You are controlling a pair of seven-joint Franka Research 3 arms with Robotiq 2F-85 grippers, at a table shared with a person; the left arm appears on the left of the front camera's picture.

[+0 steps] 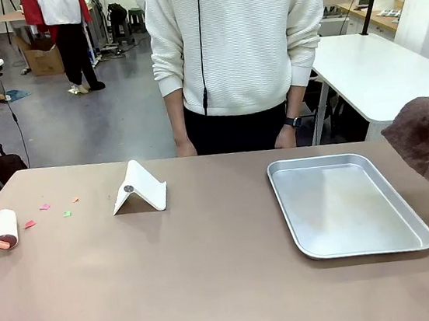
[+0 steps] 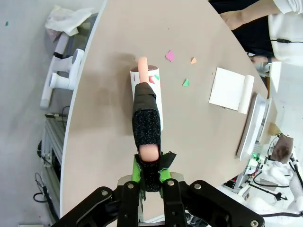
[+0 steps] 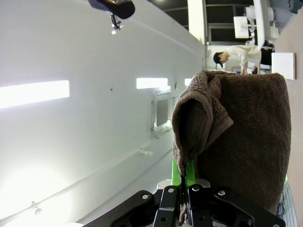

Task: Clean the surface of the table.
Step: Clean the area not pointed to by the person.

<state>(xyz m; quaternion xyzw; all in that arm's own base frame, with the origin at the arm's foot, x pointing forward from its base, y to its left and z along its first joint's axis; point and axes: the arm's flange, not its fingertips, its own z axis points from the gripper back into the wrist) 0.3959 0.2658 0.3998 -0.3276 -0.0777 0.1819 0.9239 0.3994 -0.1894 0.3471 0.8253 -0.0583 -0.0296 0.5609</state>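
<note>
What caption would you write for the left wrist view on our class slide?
Left gripper grips a lint roller by its handle, close to coloured paper scraps on the brown table.

**Tan tabletop, bright scraps, one brown towel**

The tabletop (image 1: pixel 214 286) is a plain matte brownish tan with no pattern. On it the tray (image 1: pixel 338 208) is silver-grey and the folded stand (image 1: pixel 144 189) is white. A pink scrap (image 2: pixel 170 56), an orange scrap (image 2: pixel 193 60) and a green scrap (image 2: pixel 186 82) lie scattered on it. The lint roller (image 2: pixel 156 106) has a white roll (flecked red and green near its top), a salmon-pink handle and a black speckled wrap. The left pincer (image 2: pixel 150 170) and the right pincer (image 3: pixel 183 172) are both black with green pads. The towel (image 3: pixel 246 137) is dark brown with a nubby weave. The person's sweater (image 1: pixel 239 40) is white and finely ribbed, with a black cord hanging down it.
</note>
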